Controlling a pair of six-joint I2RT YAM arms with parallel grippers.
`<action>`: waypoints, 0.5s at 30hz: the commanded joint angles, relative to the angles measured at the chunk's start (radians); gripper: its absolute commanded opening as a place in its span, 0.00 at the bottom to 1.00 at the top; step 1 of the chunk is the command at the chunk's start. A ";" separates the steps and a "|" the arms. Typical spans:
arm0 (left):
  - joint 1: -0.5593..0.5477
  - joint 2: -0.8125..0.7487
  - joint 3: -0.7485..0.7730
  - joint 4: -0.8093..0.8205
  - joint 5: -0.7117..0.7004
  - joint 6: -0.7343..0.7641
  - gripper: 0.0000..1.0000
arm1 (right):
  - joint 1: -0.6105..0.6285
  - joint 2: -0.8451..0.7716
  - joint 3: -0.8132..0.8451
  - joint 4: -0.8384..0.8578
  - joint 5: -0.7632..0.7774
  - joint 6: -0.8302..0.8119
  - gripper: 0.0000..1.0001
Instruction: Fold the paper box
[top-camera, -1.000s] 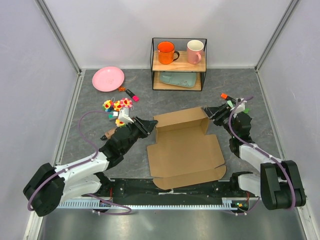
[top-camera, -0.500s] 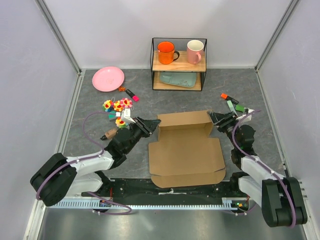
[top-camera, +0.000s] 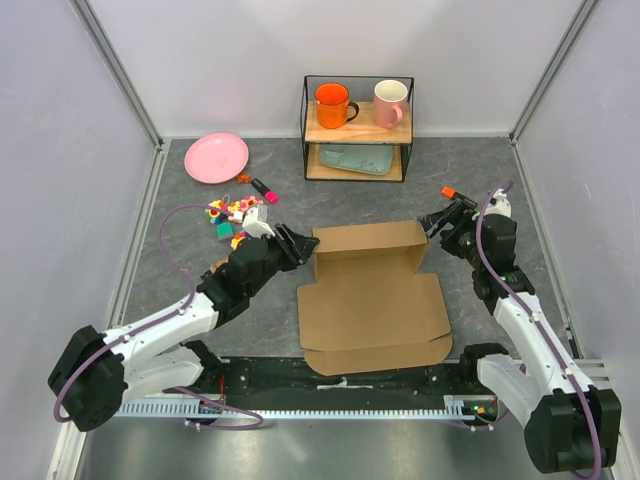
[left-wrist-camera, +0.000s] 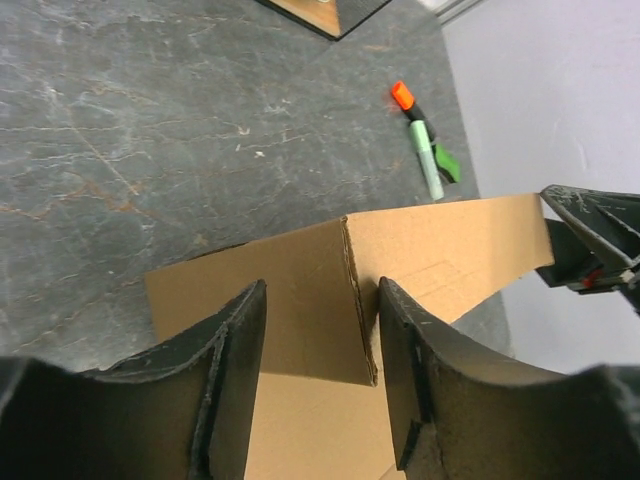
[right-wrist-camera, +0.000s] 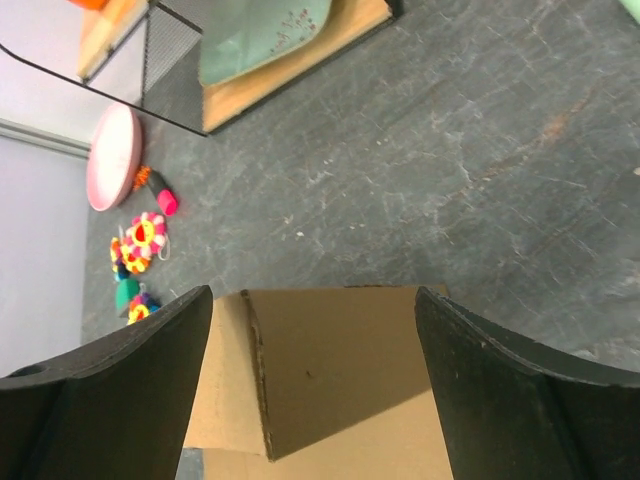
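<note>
Since half a second ago our right gripper (top-camera: 437, 221) has edged away from the wire shelf (top-camera: 357, 127), on whose near side the paper box (top-camera: 370, 310) lies flat with its back flap (top-camera: 365, 237) standing, that gripper and our left gripper (top-camera: 297, 243) both spread, straddling the flap's two ends

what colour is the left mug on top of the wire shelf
The left ceramic mug is orange, best seen in the top external view.
</note>
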 joint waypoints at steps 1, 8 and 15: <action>0.021 -0.002 0.026 -0.366 -0.055 0.145 0.56 | 0.002 0.005 0.079 -0.142 0.050 -0.072 0.91; 0.082 -0.088 0.144 -0.426 -0.076 0.196 0.71 | 0.008 0.068 0.214 -0.154 0.066 -0.073 0.93; 0.096 -0.093 0.351 -0.455 -0.053 0.275 0.81 | 0.056 0.195 0.547 -0.226 0.126 -0.132 0.96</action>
